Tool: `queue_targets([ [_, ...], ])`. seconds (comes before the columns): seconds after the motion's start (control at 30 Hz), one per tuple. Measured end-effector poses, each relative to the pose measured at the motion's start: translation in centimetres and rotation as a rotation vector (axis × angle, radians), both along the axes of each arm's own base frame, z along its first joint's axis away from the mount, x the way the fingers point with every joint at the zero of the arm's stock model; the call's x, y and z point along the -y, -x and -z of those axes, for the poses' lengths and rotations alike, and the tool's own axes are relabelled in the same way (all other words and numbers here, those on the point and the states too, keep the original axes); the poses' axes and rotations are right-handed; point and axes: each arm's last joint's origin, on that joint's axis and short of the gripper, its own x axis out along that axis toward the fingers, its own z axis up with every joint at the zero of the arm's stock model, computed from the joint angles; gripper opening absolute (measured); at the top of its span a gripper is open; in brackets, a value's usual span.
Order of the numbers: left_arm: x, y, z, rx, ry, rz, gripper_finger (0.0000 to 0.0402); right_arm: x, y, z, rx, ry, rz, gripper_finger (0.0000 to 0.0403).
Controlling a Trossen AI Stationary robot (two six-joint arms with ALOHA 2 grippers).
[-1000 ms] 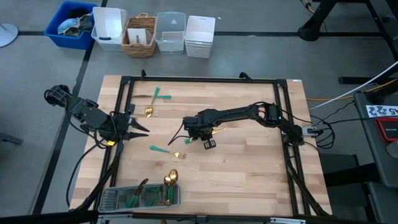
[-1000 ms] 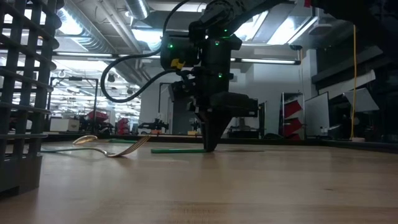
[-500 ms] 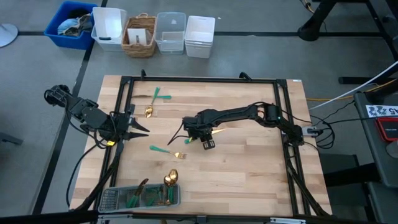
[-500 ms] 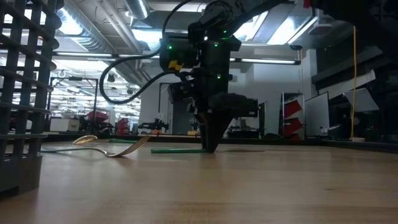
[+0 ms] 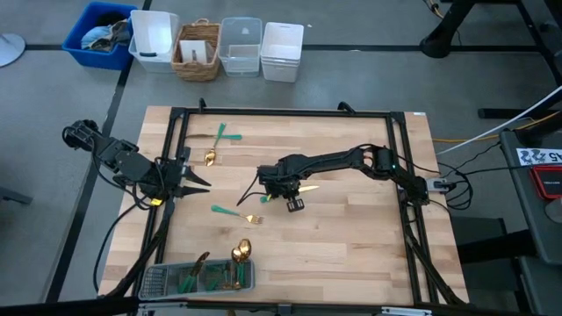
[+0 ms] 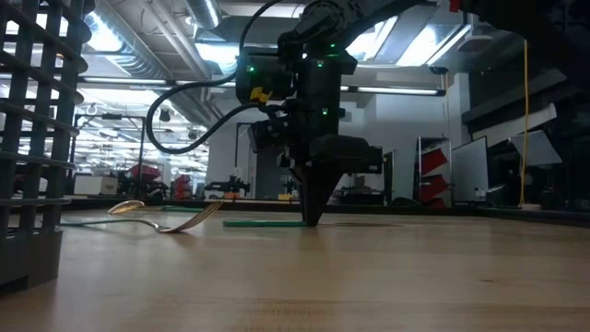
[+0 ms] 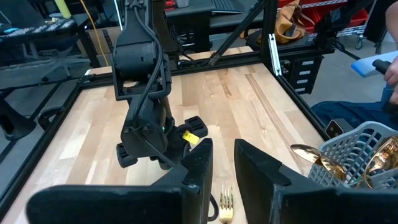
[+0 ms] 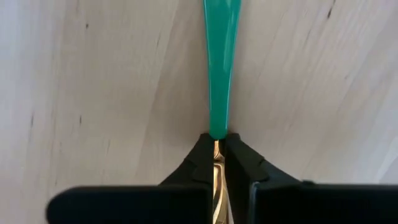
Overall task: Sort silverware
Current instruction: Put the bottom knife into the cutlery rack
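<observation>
My right gripper point(image 5: 283, 189) stands point-down at the table's middle, shut on a piece of silverware point(image 8: 217, 68) that has a teal handle and a gold neck. My left gripper point(image 5: 198, 182) waits at the table's left edge, open with nothing between its fingers point(image 7: 222, 168). A fork point(image 5: 235, 213) lies flat just near of the right gripper. Two more pieces point(image 5: 217, 137) point(image 5: 210, 158) lie flat at the far left. The grey mesh tray point(image 5: 158, 279) at the near edge holds several pieces. A gold spoon point(image 5: 243, 252) leans on the tray's far rim. My right gripper pinches the piece between its two fingertips point(image 8: 200, 155) at the gold neck point(image 8: 216, 152), right where the teal handle ends. The fingers come from above, pointing down, and lie across the piece. In the low view the teal handle point(image 6: 263, 222) lies level at the tabletop.
A black frame point(image 5: 290, 112) runs around the table. Several bins and a basket point(image 5: 198, 51) stand beyond the far edge. A person's hand point(image 7: 388, 65) shows beyond the near edge, close to the tray. Bare wood lies on the table's right half.
</observation>
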Motion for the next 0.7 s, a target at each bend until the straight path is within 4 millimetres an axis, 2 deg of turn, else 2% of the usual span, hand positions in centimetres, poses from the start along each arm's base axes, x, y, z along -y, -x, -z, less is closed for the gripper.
queue_targets([
  [0.33, 0.0, 0.0, 0.0, 0.000, 0.000, 0.000, 0.0060, 0.0, 0.0, 0.0, -0.005, 0.003, 0.000, 0.0045],
  [0.7, 0.0, 0.0, 0.0, 0.000, 0.000, 0.000, 0.0060, 0.2, -1.3, -2.0, 0.056, 0.019, 0.004, 0.0038],
])
